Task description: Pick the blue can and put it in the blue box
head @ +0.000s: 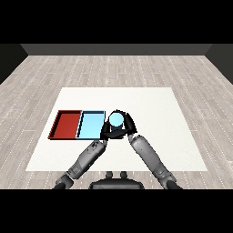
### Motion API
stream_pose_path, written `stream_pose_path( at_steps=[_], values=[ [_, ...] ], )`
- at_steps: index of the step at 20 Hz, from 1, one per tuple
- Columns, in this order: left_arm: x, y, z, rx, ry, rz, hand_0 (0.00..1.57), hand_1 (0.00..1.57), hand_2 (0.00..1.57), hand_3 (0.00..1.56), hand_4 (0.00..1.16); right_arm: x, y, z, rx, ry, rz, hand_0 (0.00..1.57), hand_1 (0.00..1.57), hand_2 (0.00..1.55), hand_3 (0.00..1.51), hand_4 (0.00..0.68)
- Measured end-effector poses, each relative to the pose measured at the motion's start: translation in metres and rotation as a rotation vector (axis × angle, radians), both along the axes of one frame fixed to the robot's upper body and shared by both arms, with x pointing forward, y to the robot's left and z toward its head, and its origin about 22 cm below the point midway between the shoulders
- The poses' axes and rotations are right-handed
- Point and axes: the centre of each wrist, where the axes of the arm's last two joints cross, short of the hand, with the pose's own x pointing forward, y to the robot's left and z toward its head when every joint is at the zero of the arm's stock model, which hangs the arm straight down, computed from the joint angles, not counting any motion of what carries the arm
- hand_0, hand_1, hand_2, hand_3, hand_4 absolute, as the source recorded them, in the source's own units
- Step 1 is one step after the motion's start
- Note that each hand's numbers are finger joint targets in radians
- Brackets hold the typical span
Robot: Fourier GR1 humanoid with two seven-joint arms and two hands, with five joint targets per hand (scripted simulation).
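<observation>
White tabletop (150, 104): left hand (129, 124) apparently curled round blue can (116, 119), just right of blue tray (91, 125); right hand (106, 132) unclear. Next: carry left, release.

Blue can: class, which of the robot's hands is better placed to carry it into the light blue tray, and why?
Probably the left hand: it curls round the blue can, just right of the light blue tray.

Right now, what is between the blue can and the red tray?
In the head view, the light blue tray lies between the blue can and the red tray. The can sits just right of it, with black robot hand fingers curled round it.
</observation>
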Motion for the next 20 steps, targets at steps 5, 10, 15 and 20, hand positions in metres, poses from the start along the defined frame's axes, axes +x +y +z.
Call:
stream_pose_path(
  at_steps=[5, 10, 15, 20],
  values=[
    [0.001, 0.003, -0.003, -0.006, -0.015, 0.022, 1.57, 1.57, 1.57, 1.49, 1.13, 0.0, -0.004, -0.006, -0.02, 0.011, -0.001, 0.0, 0.0, 0.0, 0.0, 0.0],
    [0.002, 0.004, -0.006, -0.004, -0.033, 0.035, 1.57, 1.57, 1.57, 1.49, 1.13, 0.001, -0.009, -0.01, -0.047, 0.005, 0.005, 0.0, 0.0, 0.0, 0.0, 0.0],
    [0.0, 0.012, -0.012, 0.014, -0.041, 0.047, 1.57, 1.57, 1.57, 1.49, 1.13, 0.003, -0.017, -0.006, -0.037, 0.002, 0.005, 0.0, 0.0, 0.0, 0.0, 0.0],
    [0.007, 0.029, -0.011, 0.043, -0.045, 0.077, 1.57, 1.57, 1.57, 1.48, 1.14, 0.002, -0.044, 0.0, 0.056, 0.019, -0.062, 0.0, 0.0, 0.0, 0.0, 0.0]
  ],
)
